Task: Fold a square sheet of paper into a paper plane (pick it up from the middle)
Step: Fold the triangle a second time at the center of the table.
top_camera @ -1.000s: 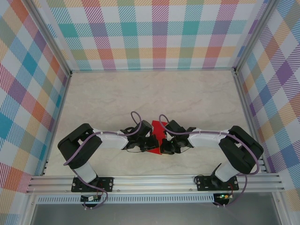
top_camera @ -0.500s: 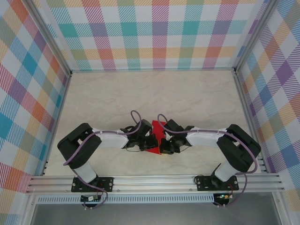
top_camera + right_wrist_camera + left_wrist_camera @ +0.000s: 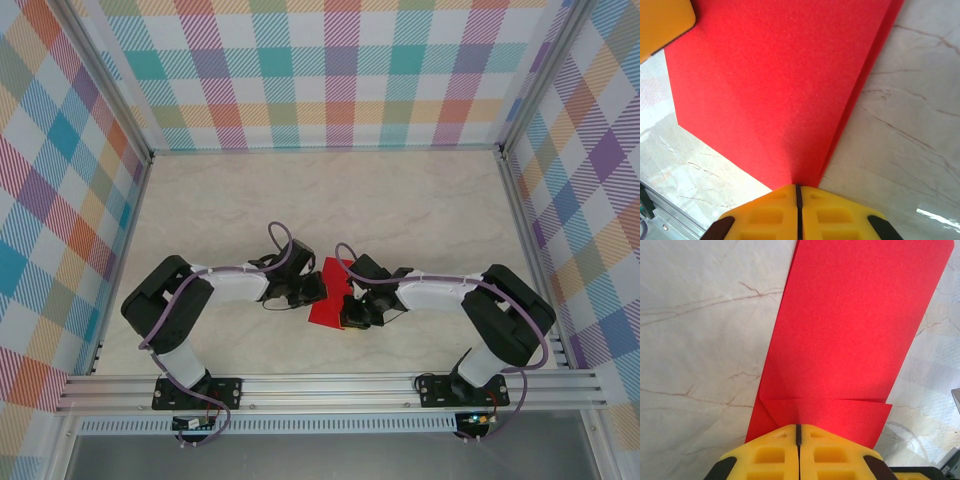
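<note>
The red sheet of paper (image 3: 332, 290) lies folded on the marble table between my two grippers. In the left wrist view the paper (image 3: 850, 330) stretches away as a long strip with a short flap folded over its near end. My left gripper (image 3: 798, 427) is shut, and its tips sit over that flap's edge; I cannot tell if they pinch it. From above, the left gripper (image 3: 314, 291) is at the paper's left side. My right gripper (image 3: 347, 314) (image 3: 798, 186) is shut on a corner of the paper (image 3: 775, 85), with a crease running to its tips.
The table (image 3: 420, 210) is walled by checked panels, with an aluminium rail (image 3: 330, 385) along the near edge. One yellow left fingertip (image 3: 662, 20) shows at the top left of the right wrist view. Open marble lies behind and to both sides.
The left arm has swung, and its gripper has shifted slightly left and away. More of the paper between the grippers now shows than before. The right gripper barely moved.
</note>
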### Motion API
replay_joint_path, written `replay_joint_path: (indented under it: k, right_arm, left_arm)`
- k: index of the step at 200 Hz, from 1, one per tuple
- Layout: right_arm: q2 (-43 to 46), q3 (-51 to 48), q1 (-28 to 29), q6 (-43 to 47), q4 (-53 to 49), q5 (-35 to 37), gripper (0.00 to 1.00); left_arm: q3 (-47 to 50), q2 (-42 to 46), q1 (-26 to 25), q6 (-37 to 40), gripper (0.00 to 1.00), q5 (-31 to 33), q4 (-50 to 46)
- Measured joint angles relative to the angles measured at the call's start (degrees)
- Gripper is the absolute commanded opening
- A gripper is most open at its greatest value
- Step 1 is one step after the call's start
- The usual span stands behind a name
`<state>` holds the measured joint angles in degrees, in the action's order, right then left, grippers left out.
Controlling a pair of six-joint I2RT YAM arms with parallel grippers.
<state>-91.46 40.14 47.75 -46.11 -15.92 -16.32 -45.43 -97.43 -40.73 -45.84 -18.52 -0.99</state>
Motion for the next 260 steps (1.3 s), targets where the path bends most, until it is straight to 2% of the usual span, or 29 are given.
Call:
replay_joint_path:
  k: [35, 87, 139, 188, 226, 260]
  right_arm:
    - [0.02, -0.04, 0.00, 0.00, 0.02, 0.00, 0.08]
    - [0.26, -0.39, 0.00, 0.00, 0.46, 0.00, 0.08]
    - [1.18, 1.38, 0.72, -0.20, -1.01, 1.60, 0.17]
    - [4.02, 8.37, 0.98, -0.79, -8.13, 8.76, 0.43]
    - [5.90, 12.76, -0.85, 0.00, -8.70, 11.87, 0.46]
    - [5.90, 12.24, -2.93, 0.74, -8.72, 11.82, 0.48]
  left_arm:
    - [-1.31, -0.76, 1.49, 1.42, 0.06, -1.05, -1.38]
    - [-3.63, -1.66, 5.03, 3.74, 0.06, 1.27, -3.80]
    - [-4.83, -1.20, 6.36, 4.90, 0.11, 3.26, -6.45]
    - [-3.78, 9.79, 6.91, 4.70, 0.29, 5.79, -9.42]
    - [3.41, 19.98, 6.91, 2.03, 0.40, 6.62, -9.18]
    - [10.71, 24.57, 6.91, -1.31, 0.44, 5.31, -6.91]
